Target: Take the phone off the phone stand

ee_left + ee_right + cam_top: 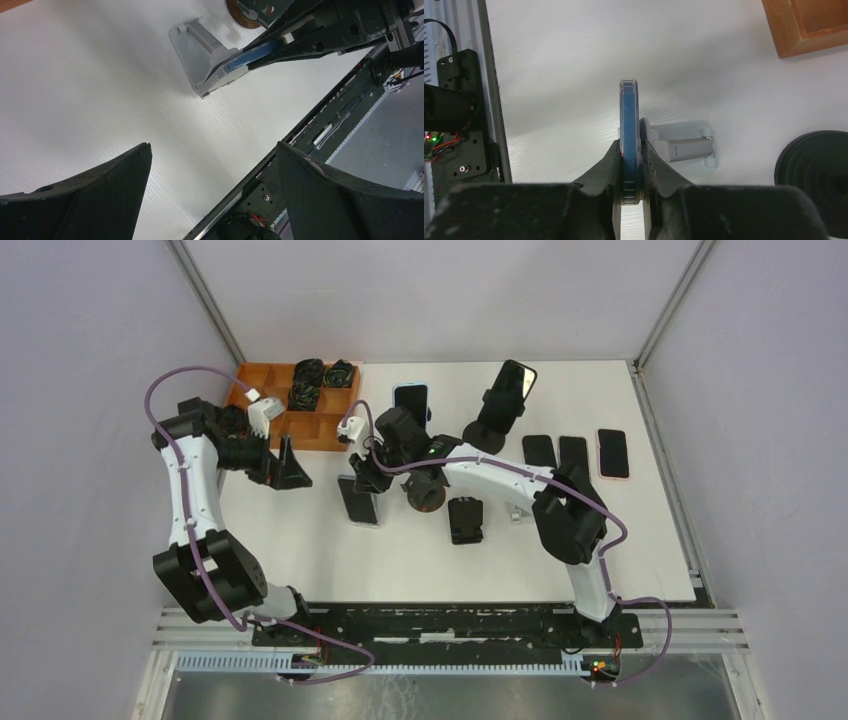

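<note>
Right gripper (pixel 630 152) pinches the phone (pixel 629 110) across its faces at the lower end, mid-frame in wrist view. Phone stands edge-on against white stand (pixel 684 145). Likely rigid, light, glass-slick; hold flat faces firmly, no crushing. Left gripper (pixel 285 465) spread wide, empty.

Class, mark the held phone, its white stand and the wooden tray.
phone (pixel 629 115), right wrist view, blue side edge.
white stand (pixel 684 145), right wrist view, hinged arm.
wooden tray (pixel 785 35), right wrist view, corner rim.
</note>
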You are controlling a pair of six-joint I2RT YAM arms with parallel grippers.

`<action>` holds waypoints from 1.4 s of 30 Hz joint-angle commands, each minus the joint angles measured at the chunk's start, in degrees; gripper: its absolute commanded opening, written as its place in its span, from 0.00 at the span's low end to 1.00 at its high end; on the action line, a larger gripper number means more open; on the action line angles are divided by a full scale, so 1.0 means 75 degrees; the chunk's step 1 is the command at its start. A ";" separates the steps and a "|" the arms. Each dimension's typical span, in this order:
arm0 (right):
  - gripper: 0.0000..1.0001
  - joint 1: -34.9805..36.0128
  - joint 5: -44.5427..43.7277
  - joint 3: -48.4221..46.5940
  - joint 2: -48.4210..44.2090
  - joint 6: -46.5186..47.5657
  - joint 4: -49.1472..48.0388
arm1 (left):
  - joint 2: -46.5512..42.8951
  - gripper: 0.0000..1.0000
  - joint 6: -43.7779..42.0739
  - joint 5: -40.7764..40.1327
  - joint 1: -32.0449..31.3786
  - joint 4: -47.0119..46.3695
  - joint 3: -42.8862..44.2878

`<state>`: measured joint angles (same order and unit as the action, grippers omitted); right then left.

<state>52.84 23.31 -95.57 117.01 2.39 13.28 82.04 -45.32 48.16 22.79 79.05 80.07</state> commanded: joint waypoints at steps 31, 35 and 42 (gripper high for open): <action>0.00 -0.6549 -0.1465 0.4865 -0.8547 -0.1335 0.3242 | 0.0883 0.98 -0.0606 0.0080 -0.1644 -0.1168 0.0043; 0.00 -0.7560 -0.1668 0.5287 -0.8547 -0.1680 0.3172 | 0.0838 0.99 -0.0553 0.0066 -0.1674 -0.1047 0.0244; 0.00 -0.7814 -0.1760 0.6168 -0.7605 -0.1509 0.2968 | 0.0640 1.00 -0.0731 -0.0025 -0.1675 -0.0896 0.0372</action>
<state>-5.06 10.20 -52.40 57.14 -8.88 38.72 88.68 -50.37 46.68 10.46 71.68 80.51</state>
